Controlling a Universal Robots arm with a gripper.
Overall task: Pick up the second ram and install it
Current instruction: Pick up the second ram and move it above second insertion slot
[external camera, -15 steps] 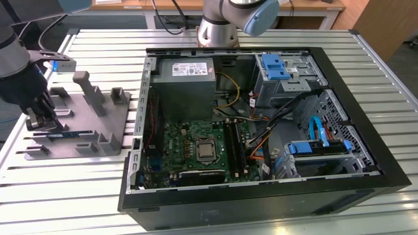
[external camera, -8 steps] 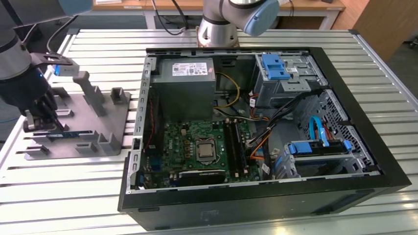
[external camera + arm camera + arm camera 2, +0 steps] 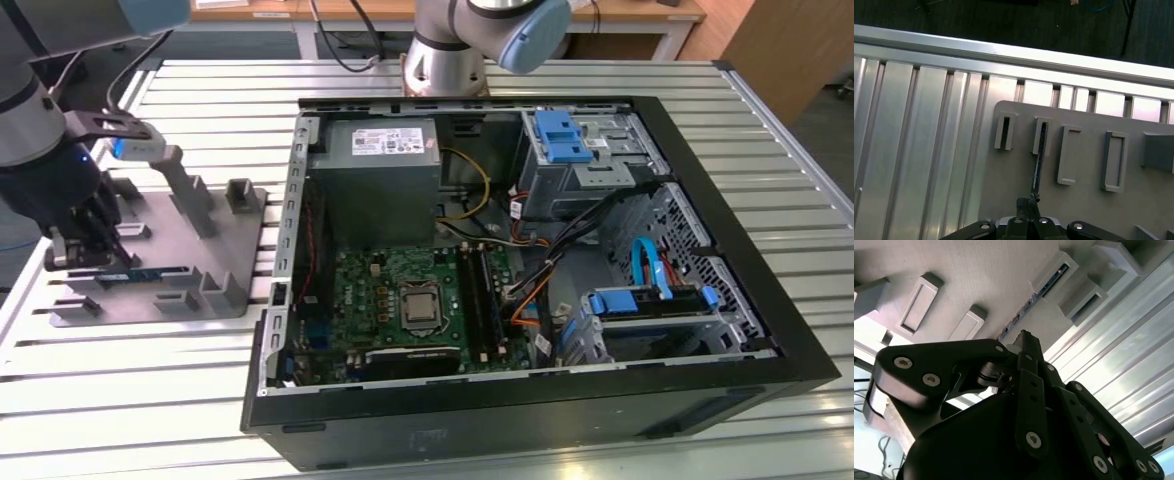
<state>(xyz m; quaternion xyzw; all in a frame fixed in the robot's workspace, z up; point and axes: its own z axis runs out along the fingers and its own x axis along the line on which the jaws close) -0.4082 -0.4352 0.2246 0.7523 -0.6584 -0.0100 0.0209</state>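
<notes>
Pincer linkage: black links of the pincer are crowding the second wrist view, converging to a narrow tip right at the near end of the second ram.
Pincer state: the tips are sitting pressed close together, and by my reading they are pinching the stick's near end. The contact itself is hard to make out.
Second ram: in the first wrist view the thin stick is lying edge-up in a slotted holder on the grey fixture plate, running straight toward the pincer.
Where it is lying: in the exterior view the blue stick is sitting on the fixture plate, at the exterior view's left of the open computer case and well apart from it.
Arm: the pincer is reaching down over the plate, beside the stick's end.
Desk: the slatted metal desk is carrying both plate and case.
Progress: the pickup looks to be just starting, with the stick not yet lifted out of its holder.
Left to do: lifting, carrying across, and seating in the long black slots on the green motherboard.
Slots: I cannot tell whether any of them is holding a stick.
</notes>
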